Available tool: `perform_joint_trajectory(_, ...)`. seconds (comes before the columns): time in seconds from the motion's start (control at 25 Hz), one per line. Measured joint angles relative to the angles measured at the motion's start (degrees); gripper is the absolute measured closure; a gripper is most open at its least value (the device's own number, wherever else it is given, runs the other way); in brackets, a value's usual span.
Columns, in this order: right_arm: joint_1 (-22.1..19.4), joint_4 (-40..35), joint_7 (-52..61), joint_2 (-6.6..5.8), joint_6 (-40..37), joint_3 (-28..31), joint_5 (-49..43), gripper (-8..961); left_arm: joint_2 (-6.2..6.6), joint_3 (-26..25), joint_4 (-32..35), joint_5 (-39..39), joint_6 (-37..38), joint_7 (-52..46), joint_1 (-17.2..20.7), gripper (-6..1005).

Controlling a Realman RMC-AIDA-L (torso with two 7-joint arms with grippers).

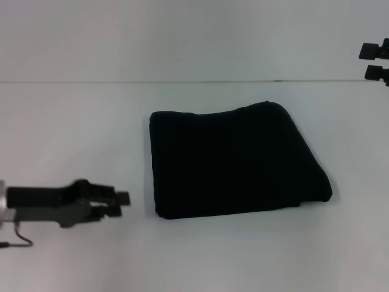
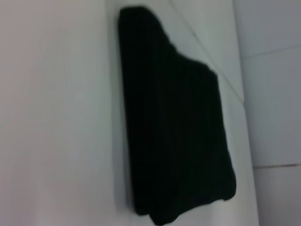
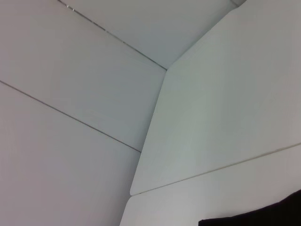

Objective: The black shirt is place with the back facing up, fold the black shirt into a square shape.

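Note:
The black shirt [image 1: 234, 161] lies folded into a rough square in the middle of the white table [image 1: 73, 134], plain black side up. In the left wrist view the shirt [image 2: 178, 132] fills the centre, and a corner of the shirt [image 3: 263, 217] shows in the right wrist view. My left gripper [image 1: 123, 205] sits low at the near left, a short way from the shirt's near left corner, pointing at it, open and holding nothing. My right gripper [image 1: 372, 61] hangs at the far right edge, well away from the shirt, open and empty.
A seam between two tabletops runs across the head view behind the shirt. A thin cable [image 1: 18, 240] trails under the left arm. White wall panels [image 3: 70, 117] and a table corner [image 3: 134, 190] show in the right wrist view.

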Motion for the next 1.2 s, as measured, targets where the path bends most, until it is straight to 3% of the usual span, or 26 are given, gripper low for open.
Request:
perform_joint_trajectory(0.24,0.92,0.32,0.21,-0.52,-0.31,-0.18,0.00,246,-2.83,5.21,-4.11,0.23,-7.62,0.18,-0.95,615)
perform_joint_trajectory(0.4,1.16,0.32,0.22,-0.56,-0.15,-0.57,0.00,246,-3.92,5.30,-5.94,-0.55,-11.99,0.02,-1.82,615)
perform_joint_trajectory(1.2,0.92,0.29,0.07,-0.76,0.39,-0.12,0.36,246,-4.11,5.76,-11.81,-1.67,-21.34,0.20,-4.25,589)
